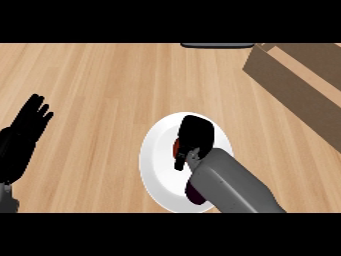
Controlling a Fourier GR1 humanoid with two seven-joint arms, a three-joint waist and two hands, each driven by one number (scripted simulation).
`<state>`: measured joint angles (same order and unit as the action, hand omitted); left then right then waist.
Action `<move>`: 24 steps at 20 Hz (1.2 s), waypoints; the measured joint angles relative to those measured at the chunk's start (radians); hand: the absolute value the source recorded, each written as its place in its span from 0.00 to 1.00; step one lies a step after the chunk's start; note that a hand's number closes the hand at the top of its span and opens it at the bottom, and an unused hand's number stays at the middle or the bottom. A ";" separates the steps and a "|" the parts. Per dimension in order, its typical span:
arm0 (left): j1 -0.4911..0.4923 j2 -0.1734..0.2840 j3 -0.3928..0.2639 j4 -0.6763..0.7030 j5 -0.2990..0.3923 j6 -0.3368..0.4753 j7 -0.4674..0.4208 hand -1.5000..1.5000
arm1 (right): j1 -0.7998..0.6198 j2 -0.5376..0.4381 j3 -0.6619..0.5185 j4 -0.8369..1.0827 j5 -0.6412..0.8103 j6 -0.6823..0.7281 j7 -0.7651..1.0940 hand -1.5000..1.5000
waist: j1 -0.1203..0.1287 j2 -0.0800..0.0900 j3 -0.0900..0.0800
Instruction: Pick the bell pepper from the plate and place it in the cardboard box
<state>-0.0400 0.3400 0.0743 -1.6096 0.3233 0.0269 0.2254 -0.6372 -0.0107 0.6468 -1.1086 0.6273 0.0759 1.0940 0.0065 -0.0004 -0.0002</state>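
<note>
A white plate (157, 160) lies on the wooden counter in the lower middle of the head view. My right hand (195, 137) is over the plate, fingers curled down over the red bell pepper (176, 148), of which only a small red sliver shows at the hand's left side. The cardboard box (306, 92) stands at the upper right, well apart from the plate. My left hand (21, 135) rests open at the left edge, fingers pointing up.
A dark purple object (195, 195) peeks out under my right forearm on the plate's near part. A dark flat thing (216, 45) sits at the counter's far edge. Bare wood lies between plate and box.
</note>
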 measured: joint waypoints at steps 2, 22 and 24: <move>-0.003 0.001 0.013 0.014 0.001 -0.017 -0.005 0.50 | -0.004 0.001 -0.004 0.004 0.012 -0.003 -0.008 1.00 | 0.000 0.000 0.000; 0.002 -0.022 0.040 -0.041 -0.019 -0.031 0.052 0.50 | -0.084 -0.306 -0.176 0.054 0.071 0.092 -0.675 1.00 | -0.003 -0.001 0.000; 0.020 -0.023 0.050 -0.044 -0.016 -0.039 0.044 0.50 | -0.083 -0.331 -0.191 -0.020 0.077 0.104 -0.673 1.00 | -0.006 -0.002 0.000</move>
<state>-0.0199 0.3172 0.1240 -1.6540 0.3075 -0.0122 0.2698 -0.7207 -0.3412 0.4561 -1.1291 0.7045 0.1803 0.4213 0.0001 -0.0028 0.0000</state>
